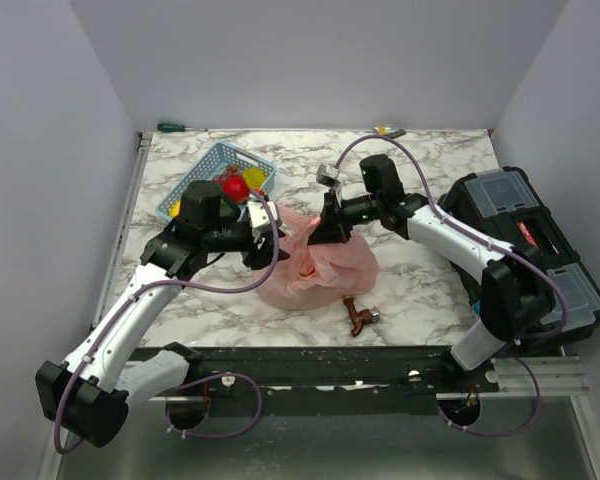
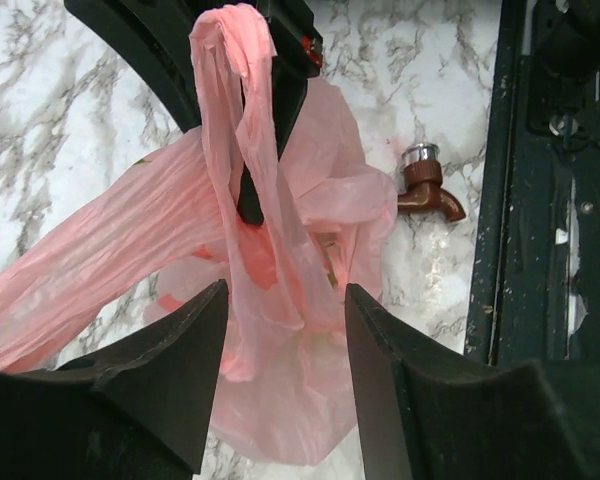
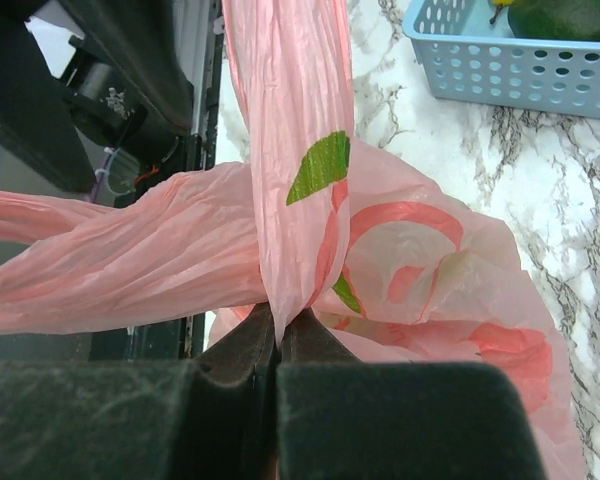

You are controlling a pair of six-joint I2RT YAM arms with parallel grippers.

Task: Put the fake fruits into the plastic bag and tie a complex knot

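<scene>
– Pink, thin, crinkly translucent plastic bag (image 1: 325, 268), where is it?
– Middle of the white marble worktop (image 1: 430, 280), a bit toward the near edge. The body is slumped on the surface and the handles are pulled up between the two arms.
– State of the right gripper (image 3: 280, 325)?
– Fingers pressed together on one pink handle strip (image 3: 290, 150) of the bag. The strip runs straight up from the pinch.
– Other handle?
– A second strip (image 3: 110, 265) crosses the first just above the pinch and runs off sideways. Whether it wraps around, cannot tell.
– And the left gripper (image 2: 285, 290)?
– Jaws partly open, nothing clamped. Pink film hangs down between its fingers (image 2: 170, 370); whether it touches them, cannot tell.
– Fruits?
– A small glossy red plastic fruit (image 1: 236, 187) and a yellow plastic fruit (image 1: 257, 180) sit in the light-blue lattice plastic basket (image 1: 202, 168), toward the far left corner. The right wrist view shows a green plastic fruit (image 3: 565, 15) in the basket too. Anything inside the bag, cannot tell: the film carries red and green print.
– Rest of the worktop?
– Small brown tap-shaped piece with a silver cap (image 1: 360, 316), by the near edge, just beside the bag. Black plastic toolbox with clear lid compartments (image 1: 525, 235) at the right edge. Green-handled screwdriver (image 1: 175, 127) at the far edge, left corner.
</scene>
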